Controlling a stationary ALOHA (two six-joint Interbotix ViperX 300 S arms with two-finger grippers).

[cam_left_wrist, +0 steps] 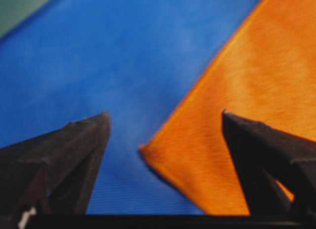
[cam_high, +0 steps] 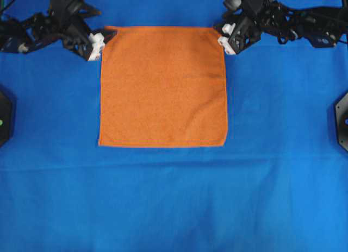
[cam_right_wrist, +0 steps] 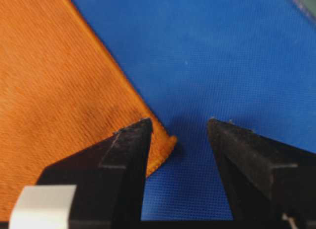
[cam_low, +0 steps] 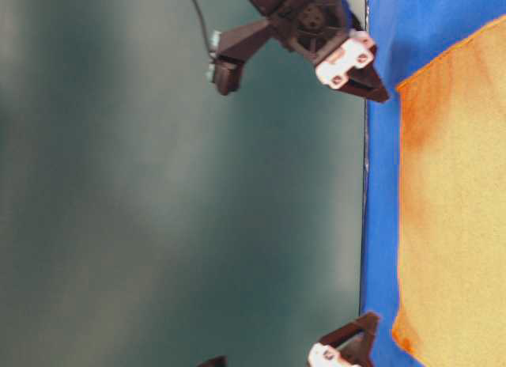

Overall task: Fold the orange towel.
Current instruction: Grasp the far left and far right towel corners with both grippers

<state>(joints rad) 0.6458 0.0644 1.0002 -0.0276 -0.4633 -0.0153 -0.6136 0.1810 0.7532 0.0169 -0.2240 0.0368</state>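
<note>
The orange towel (cam_high: 163, 86) is laid flat on the blue cloth (cam_high: 283, 154); the left gripper (cam_high: 103, 41) and right gripper (cam_high: 220, 36) are spread, empty, at its far corners.

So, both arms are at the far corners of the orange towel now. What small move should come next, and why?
Probably lower both and close. The left gripper is open with the orange towel corner between its fingers; the right gripper is open around its corner too. The towel lies flat on the blue cloth, unfolded.
</note>
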